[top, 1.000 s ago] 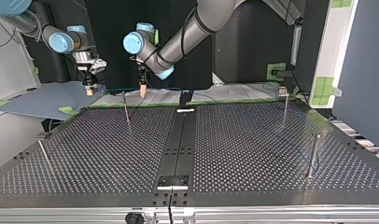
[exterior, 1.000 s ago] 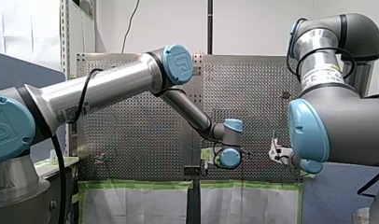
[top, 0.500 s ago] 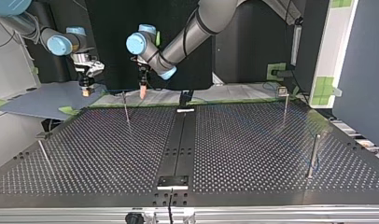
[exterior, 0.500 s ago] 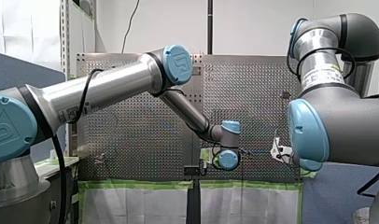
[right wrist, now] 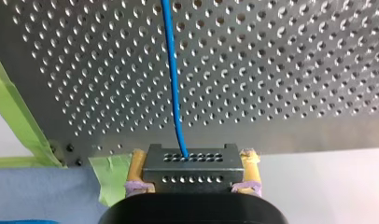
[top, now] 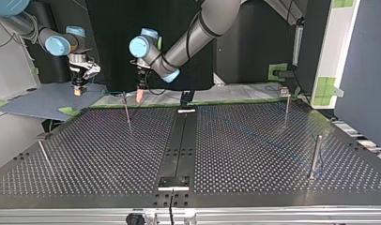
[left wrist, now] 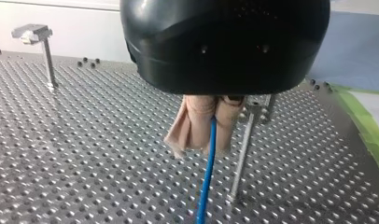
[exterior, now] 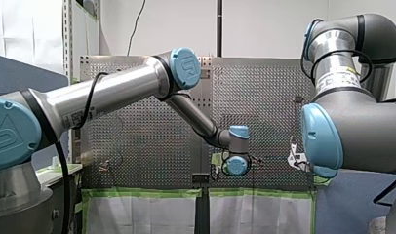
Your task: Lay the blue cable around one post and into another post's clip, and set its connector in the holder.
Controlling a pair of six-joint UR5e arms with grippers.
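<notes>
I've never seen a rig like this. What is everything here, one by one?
table: one, silver-grey, full of holes, under both arms
posts: four, thin metal, upright on the table
cable: one, blue, from the plug through the left claw
plug: one, dark grey with rows of holes, in the right claw
tape: several strips, green, along the table's edge
mat: one, blue-grey, beside the table at the top view's left
left arm: one, silver with light blue caps
right arm: one, grey with light blue caps
left claw: one, beige pads, shut on the cable
right claw: one, yellow pads, shut on the plug
</notes>
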